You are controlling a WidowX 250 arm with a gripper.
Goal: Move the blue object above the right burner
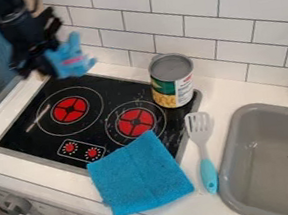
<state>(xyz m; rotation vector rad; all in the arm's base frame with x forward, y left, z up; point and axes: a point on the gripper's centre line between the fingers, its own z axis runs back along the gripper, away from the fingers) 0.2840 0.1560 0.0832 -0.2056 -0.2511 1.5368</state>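
Camera view: indistinct pincer (36, 69)

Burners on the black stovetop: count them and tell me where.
2: one burner toward the left, and the right burner between the can and the blue cloth. The cloth may hide more.

You have moderately bright, diffuse light over the scene; its source lies out of view. White tiles (179, 3) and counter (221, 88) read brightest. On the black cooktop (26, 136), you get a pale glare streak at the left burner (70, 110) and scattered glints toward the right. The metal can (171, 78) catches light at its far rim. You see soft shading inside the sink (262, 163), right, and darker tones at the near left corner.
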